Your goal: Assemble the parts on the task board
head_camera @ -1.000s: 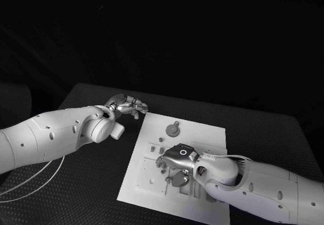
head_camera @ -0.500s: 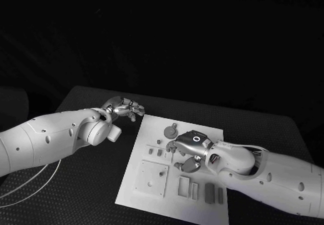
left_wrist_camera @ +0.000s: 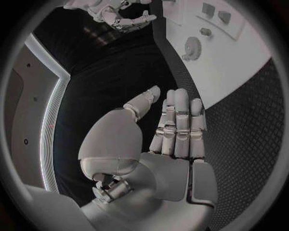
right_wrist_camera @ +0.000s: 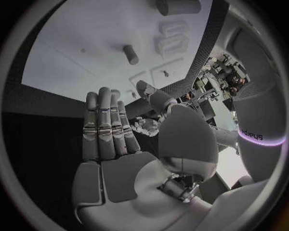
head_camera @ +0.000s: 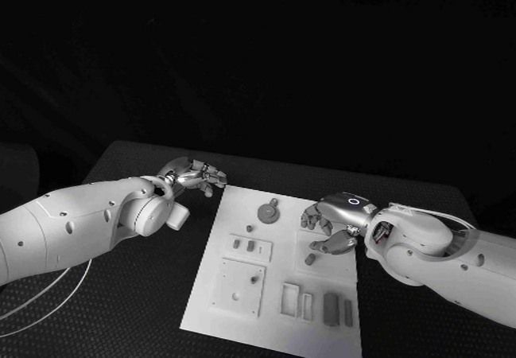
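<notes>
The white task board (head_camera: 276,339) lies in the middle of the black table. A gear-shaped part (head_camera: 268,214) lies near its far end, a short peg (head_camera: 309,259) stands near the middle, and two dark bars (head_camera: 330,308) lie near the front. My right hand (head_camera: 336,222) hovers over the board's far right side, fingers partly curled and holding nothing. In the right wrist view its fingers (right_wrist_camera: 103,125) point toward the board (right_wrist_camera: 66,57) and the peg (right_wrist_camera: 130,54). My left hand (head_camera: 195,175) hangs off the board's far left corner, empty, fingers (left_wrist_camera: 177,125) partly curled, with the gear (left_wrist_camera: 191,48) to its right.
A raised square (head_camera: 249,246) with two small pieces and a larger square plate (head_camera: 242,286) sit on the board's left half. Rectangular frames (head_camera: 289,298) lie beside the dark bars. Black table (head_camera: 114,316) surrounds the board. A cable (head_camera: 46,305) loops under my left arm.
My right hand has moved from over the board's near middle toward its far right side, uncovering the peg and the parts near the front. My left hand has hardly moved.
</notes>
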`<state>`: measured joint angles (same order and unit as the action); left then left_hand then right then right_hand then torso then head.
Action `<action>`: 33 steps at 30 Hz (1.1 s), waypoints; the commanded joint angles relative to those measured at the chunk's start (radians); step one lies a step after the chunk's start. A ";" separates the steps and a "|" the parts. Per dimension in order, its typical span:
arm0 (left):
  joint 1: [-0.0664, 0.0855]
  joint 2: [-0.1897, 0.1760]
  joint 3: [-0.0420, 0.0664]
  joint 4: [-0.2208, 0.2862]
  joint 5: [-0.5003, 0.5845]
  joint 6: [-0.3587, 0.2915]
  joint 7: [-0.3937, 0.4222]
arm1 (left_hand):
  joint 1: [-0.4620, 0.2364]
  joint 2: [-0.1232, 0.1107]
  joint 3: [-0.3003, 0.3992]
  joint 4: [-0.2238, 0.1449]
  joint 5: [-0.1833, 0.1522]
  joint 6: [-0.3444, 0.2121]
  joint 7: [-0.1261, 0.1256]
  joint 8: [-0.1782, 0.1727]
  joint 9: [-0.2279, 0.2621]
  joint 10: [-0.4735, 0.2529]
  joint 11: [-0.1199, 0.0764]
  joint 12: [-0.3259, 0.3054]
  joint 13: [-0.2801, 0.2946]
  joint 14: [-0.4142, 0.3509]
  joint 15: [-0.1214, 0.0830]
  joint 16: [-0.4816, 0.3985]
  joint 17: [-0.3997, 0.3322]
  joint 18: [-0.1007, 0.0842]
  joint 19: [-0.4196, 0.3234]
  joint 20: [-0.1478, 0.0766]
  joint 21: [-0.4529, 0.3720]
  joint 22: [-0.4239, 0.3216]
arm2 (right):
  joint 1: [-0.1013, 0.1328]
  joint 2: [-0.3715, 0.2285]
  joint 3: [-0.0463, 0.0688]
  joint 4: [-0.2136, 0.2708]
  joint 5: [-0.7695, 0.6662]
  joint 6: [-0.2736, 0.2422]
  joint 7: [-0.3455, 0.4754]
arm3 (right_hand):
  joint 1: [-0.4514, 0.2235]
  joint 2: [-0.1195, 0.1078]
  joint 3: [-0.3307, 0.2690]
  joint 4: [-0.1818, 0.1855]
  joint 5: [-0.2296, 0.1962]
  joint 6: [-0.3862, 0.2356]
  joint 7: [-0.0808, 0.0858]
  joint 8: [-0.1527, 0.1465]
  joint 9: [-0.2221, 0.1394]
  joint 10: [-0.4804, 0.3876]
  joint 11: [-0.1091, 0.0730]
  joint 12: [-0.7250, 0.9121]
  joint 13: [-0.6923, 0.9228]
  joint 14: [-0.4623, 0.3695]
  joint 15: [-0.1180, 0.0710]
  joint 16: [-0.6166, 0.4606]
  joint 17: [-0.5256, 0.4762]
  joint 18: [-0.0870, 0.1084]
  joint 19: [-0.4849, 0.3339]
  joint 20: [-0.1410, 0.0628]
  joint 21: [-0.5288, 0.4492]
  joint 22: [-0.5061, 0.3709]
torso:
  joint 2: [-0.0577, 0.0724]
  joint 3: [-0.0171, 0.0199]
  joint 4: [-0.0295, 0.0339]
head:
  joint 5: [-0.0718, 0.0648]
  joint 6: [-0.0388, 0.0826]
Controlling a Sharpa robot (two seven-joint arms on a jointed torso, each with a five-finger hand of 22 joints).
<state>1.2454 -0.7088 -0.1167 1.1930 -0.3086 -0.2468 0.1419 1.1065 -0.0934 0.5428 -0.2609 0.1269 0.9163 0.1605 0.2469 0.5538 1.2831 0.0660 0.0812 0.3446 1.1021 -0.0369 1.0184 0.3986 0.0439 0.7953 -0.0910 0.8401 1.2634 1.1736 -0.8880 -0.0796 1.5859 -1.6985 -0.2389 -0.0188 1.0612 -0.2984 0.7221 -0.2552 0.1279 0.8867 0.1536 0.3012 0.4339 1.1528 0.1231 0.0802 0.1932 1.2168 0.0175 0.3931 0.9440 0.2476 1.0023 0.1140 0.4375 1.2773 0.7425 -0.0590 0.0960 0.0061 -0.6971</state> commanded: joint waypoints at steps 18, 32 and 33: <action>0.001 0.001 -0.001 -0.002 0.003 0.034 0.020 | -0.008 -0.005 -0.002 0.003 -0.001 -0.008 -0.001 0.007 -0.001 0.001 0.002 -0.005 0.002 0.005 -0.002 -0.007 0.002 -0.011 0.006 -0.045 -0.007 0.002 | -0.049 0.011 -0.041 -0.027 -0.069 0.040 -0.001 | -0.008 0.001 -0.037 0.020 -0.073 0.000 -0.027 0.009 -0.004 0.007 -0.002 -0.001 -0.007 -0.001 -0.002 -0.001 0.010 0.014 0.002 0.001 0.000 0.005 | 0.001 -0.0003 0.0029 | -0.003 -0.004; 0.000 -0.004 -0.002 0.001 0.010 0.042 0.016 | -0.009 -0.003 -0.003 0.005 0.000 -0.010 0.000 0.007 -0.001 -0.001 0.003 -0.006 0.002 0.005 -0.002 -0.008 0.002 -0.011 0.006 -0.045 -0.008 0.002 | -0.066 0.034 -0.044 -0.044 -0.083 -0.001 0.002 | 0.051 0.002 0.059 0.066 -0.080 0.038 -0.017 0.041 0.011 0.070 -0.022 0.023 0.003 0.027 -0.020 0.010 0.026 0.014 0.035 -0.012 0.010 0.010 | 0.001 -0.0015 0.0034 | -0.004 -0.008; 0.000 -0.004 -0.002 0.001 0.010 0.042 0.016 | -0.009 -0.003 -0.003 0.005 0.000 -0.010 0.000 0.007 -0.001 -0.001 0.003 -0.006 0.002 0.005 -0.002 -0.008 0.002 -0.011 0.006 -0.045 -0.008 0.002 | -0.067 0.036 -0.044 -0.045 -0.083 -0.001 0.003 | 0.053 0.003 0.065 0.070 -0.080 0.041 -0.017 0.043 0.011 0.074 -0.023 0.025 0.004 0.028 -0.021 0.011 0.026 0.014 0.037 -0.012 0.011 0.010 | 0.001 -0.0016 0.0036 | -0.004 -0.008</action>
<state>1.2453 -0.7132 -0.1192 1.1907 -0.3068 -0.2228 0.1464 1.1065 -0.0934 0.5428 -0.2609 0.1269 0.9163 0.1605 0.2508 0.5540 1.2830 0.0660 0.0812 0.3455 1.1021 -0.0369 1.0145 0.3999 0.0440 0.7953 -0.0909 0.8361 1.2640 1.1085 -0.8548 -0.1232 1.5418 -1.7623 -0.2285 -0.0208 1.1048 -0.2959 0.7831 -0.1845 0.0503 0.9213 0.1343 0.3417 0.4449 1.2210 0.0983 0.0995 0.1962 1.2402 -0.0017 0.3983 0.9699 0.2542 1.0330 0.1014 0.4434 1.2863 0.7432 -0.0597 0.0991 0.0026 -0.7045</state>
